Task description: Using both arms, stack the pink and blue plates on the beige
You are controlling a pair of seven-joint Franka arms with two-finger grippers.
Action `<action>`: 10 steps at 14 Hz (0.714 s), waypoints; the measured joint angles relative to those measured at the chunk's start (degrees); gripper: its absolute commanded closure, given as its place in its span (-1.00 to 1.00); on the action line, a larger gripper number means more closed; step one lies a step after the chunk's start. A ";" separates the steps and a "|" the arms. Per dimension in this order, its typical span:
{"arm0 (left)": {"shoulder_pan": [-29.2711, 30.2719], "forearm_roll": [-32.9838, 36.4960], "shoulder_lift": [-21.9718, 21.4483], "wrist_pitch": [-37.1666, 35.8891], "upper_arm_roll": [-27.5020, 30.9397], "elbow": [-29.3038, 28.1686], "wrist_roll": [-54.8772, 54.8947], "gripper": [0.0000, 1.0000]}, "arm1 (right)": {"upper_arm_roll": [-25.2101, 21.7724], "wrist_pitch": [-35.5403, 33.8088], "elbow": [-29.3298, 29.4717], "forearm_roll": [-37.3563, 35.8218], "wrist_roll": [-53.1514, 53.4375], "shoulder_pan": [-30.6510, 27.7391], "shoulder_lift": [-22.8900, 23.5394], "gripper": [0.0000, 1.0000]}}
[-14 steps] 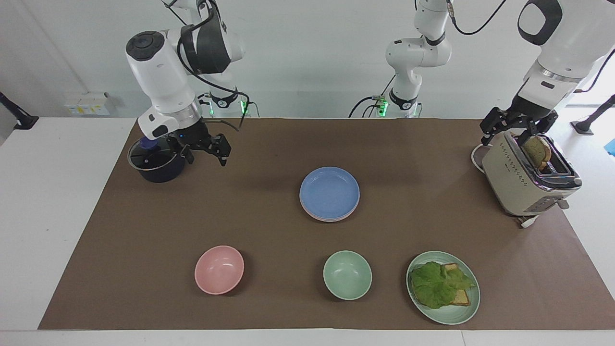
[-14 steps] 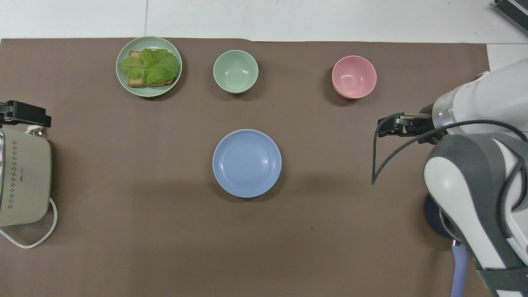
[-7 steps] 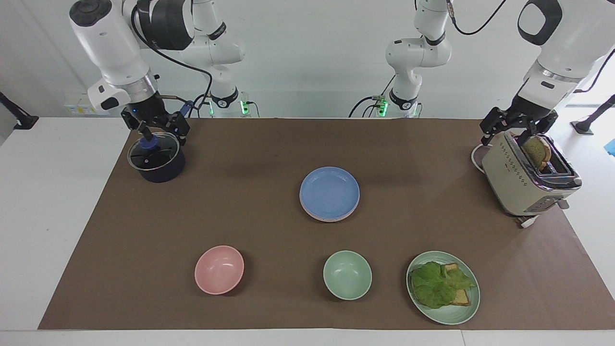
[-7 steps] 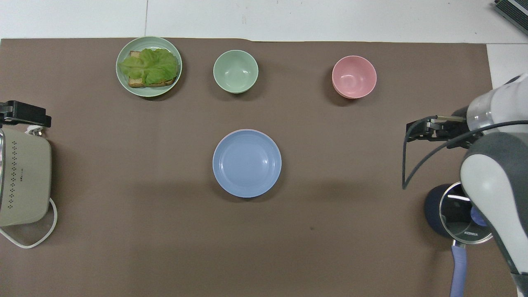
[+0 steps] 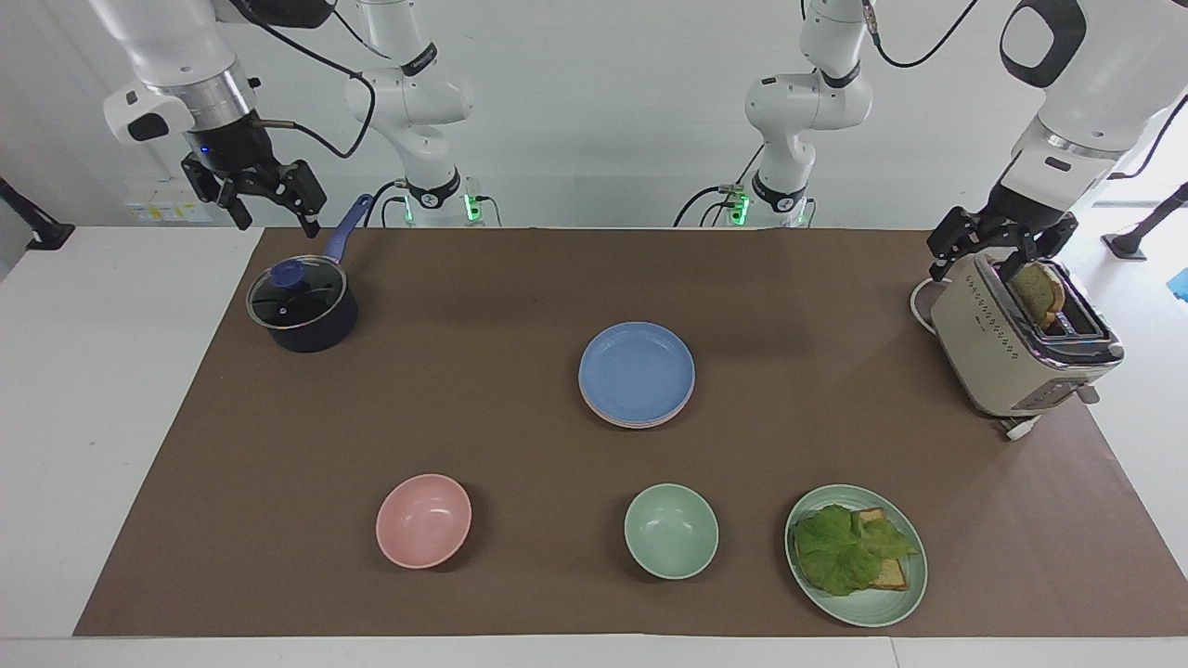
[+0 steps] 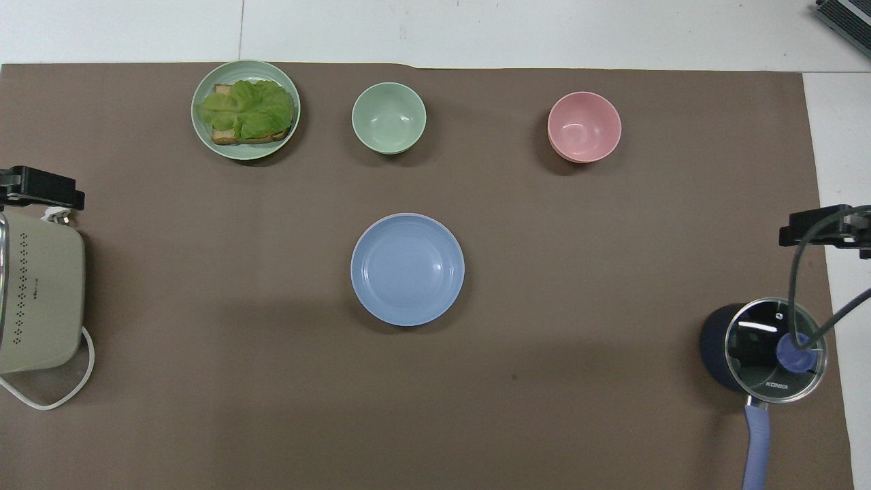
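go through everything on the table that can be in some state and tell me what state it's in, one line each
blue plate: top of a stack, pink rim showing under it
saucepan: glass lid on
toaster: bread slice standing up out of a slot
green plate: holds toast with lettuce on top
green bowl: empty
pink bowl: empty
left hand: open, over the toaster
right hand: open, raised, holding nothing

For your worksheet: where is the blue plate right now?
In the facing view, the blue plate tops the stack mid-table, nearer the robots than the green bowl.
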 measured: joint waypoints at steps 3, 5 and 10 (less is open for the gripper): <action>0.00 0.00 0.00 0.00 0.00 0.00 0.00 -1.00 | 0.18 -1.09 0.92 -0.46 0.00 0.03 0.03 -1.00; 0.00 0.00 0.00 0.00 0.00 0.00 0.00 -1.00 | 0.21 -1.16 0.64 -0.46 0.00 0.03 0.10 -1.00; 0.00 0.00 0.00 0.00 0.00 0.00 0.00 -1.00 | 0.85 -1.14 -0.27 -0.46 -1.03 0.18 0.31 -1.00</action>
